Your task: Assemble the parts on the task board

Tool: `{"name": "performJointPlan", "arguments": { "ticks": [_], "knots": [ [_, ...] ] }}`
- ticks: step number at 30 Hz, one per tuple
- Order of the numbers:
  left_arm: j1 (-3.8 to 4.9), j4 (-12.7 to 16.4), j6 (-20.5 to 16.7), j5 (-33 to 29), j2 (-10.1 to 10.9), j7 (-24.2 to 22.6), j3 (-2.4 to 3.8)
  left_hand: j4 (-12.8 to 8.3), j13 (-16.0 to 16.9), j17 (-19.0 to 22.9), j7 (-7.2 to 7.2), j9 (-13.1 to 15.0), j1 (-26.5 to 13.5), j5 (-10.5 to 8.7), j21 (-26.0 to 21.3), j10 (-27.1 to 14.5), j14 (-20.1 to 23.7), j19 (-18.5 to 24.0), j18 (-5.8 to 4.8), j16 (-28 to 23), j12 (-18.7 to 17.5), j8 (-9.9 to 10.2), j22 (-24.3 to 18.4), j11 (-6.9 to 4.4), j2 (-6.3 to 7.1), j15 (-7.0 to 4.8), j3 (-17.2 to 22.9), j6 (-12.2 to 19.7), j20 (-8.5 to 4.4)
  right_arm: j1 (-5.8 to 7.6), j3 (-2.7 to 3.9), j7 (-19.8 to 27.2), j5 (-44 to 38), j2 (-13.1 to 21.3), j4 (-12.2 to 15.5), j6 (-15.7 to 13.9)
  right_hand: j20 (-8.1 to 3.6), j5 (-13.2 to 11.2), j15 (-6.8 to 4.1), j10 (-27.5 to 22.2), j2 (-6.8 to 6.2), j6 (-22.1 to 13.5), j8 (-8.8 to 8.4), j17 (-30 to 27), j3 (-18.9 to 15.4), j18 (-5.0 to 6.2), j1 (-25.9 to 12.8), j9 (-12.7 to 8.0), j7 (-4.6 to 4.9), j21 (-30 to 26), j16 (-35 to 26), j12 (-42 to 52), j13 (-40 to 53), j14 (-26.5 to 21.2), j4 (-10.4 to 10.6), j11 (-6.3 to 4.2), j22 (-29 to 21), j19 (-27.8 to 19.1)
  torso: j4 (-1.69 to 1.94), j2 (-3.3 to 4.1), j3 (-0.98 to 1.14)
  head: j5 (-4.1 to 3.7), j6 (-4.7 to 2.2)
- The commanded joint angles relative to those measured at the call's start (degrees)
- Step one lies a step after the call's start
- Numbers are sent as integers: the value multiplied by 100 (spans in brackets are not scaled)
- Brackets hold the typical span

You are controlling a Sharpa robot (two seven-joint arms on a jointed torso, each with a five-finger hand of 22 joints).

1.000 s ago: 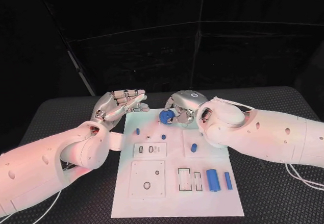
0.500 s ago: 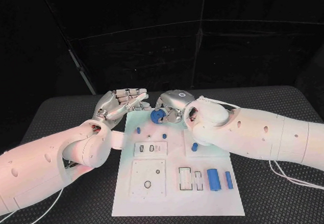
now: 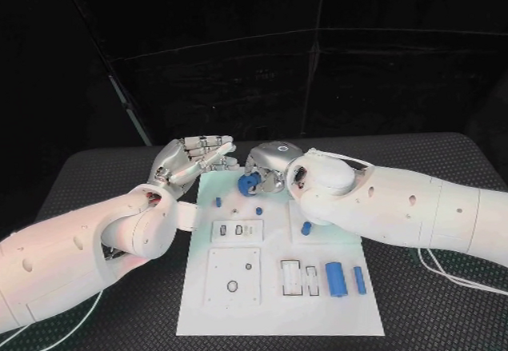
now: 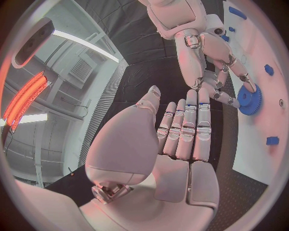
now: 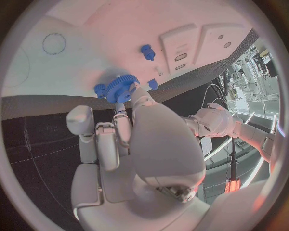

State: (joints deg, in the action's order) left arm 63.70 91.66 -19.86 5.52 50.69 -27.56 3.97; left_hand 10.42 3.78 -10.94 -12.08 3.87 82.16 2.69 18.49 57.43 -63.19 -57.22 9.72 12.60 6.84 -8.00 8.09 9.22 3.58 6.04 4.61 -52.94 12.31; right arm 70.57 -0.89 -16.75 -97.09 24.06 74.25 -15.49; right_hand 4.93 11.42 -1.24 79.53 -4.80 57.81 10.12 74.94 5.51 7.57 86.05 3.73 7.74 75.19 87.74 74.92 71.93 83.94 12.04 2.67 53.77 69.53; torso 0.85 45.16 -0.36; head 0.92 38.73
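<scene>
Head view: two white arms meet over the far end of the white rectangular task board [image 3: 279,302] on the black surface [image 3: 447,308].
Right hand [image 3: 271,168] fingers pinch a small blue toothed gear [image 3: 250,184] just above the board; left hand [image 3: 190,162], fingers straight, pressed together, holding nothing, hovers just beside.

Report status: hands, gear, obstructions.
Right hand holds the toothed blue plastic gear in its fingers over the far end of the white task board. Left hand open beside it, fingers straight. Nothing blocking.
</scene>
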Motion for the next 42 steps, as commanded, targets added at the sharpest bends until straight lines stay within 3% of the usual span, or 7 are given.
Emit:
{"name": "performJointPlan", "arguments": {
  "ticks": [1, 22, 42],
  "knots": [
    [11, 9, 50, 21, -3, -42, 7, 0, -3, -9, -11, -6, -6, 0, -37, 32, -22, -27, 62, -22, -31, 38, -9, 19, -38, 35, -46, -20, 3, 9, -2, -58, -107, 11, -24, 296, 10, -28, 1, -32, -8, -7, -23, 835, 32, -78, -59, 4, 7, 10, 17, -40, -2, 474, 18, 16, -12, 23, -4, -2, 0, 37, 7],
    [12, 4, 49, 21, 2, -42, 7, 0, -3, -9, -11, -6, -6, 0, -37, 32, -22, -27, 62, -22, -31, 38, -9, 19, -38, 35, -46, -20, 3, 9, -5, -179, -172, 15, -28, 513, 87, -107, 88, -241, -229, -402, -356, 826, 23, -73, -334, -1, 116, -14, 10, -284, -232, 471, 53, 119, -45, -8, 1, -3, 2, 26, 35],
    [12, 3, 51, 21, 6, -40, 7, 0, -3, -9, -11, -6, -6, 0, -37, 32, -22, -27, 62, -22, -31, 38, -9, 19, -38, 35, -46, -20, 3, 4, -5, -181, -176, 108, 149, 176, 117, -133, 113, -215, -337, -445, -407, 893, 25, -81, -512, 14, 134, 9, 32, -238, -182, 484, 169, 141, 7, 21, -4, -2, 2, 31, 50]
  ]
}}
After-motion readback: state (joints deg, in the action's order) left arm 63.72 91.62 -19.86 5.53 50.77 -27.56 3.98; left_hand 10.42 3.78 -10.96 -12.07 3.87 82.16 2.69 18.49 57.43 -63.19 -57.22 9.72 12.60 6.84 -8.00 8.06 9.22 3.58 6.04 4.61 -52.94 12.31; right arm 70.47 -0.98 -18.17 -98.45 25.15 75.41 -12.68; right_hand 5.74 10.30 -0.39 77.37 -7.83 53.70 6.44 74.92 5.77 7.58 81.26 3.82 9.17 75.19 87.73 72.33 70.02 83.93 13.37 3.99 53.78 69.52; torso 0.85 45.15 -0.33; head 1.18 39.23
